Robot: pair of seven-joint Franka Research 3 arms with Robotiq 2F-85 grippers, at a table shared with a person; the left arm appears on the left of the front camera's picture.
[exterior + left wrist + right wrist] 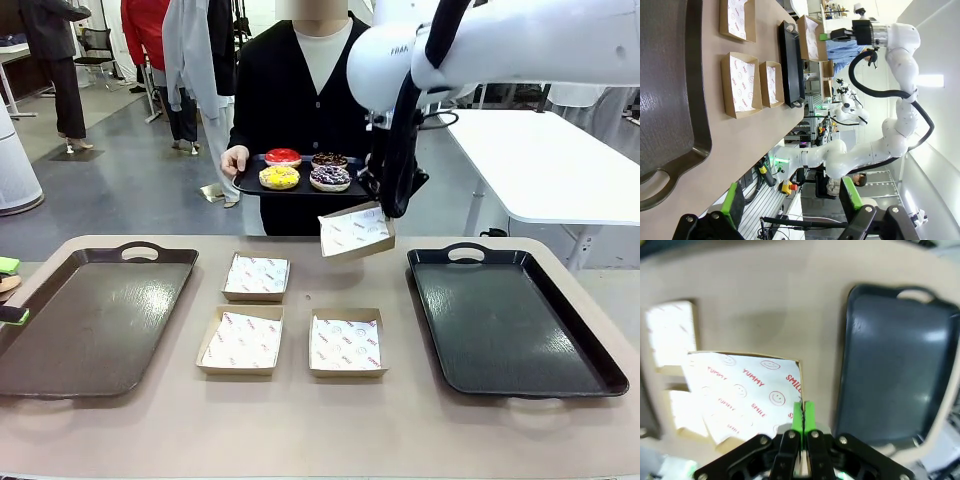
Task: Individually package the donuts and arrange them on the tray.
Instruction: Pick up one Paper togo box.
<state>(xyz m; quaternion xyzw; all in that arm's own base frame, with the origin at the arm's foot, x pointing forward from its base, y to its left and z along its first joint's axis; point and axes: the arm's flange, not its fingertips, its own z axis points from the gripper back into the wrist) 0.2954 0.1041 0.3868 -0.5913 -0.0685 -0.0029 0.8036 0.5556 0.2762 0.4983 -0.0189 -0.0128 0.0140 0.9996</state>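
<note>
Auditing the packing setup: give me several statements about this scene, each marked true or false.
1. The right gripper is shut on a paper-lined cardboard box, held above the table. True.
2. Four boxes lie on the table. False: three boxes lie there.
3. The four donuts sit on a small black tray that the person holds. True.
4. A donut already lies in the right-hand tray. False: that large black tray holds no donut.
5. The left arm's jaws are shut. False: the left gripper stands open.
</note>
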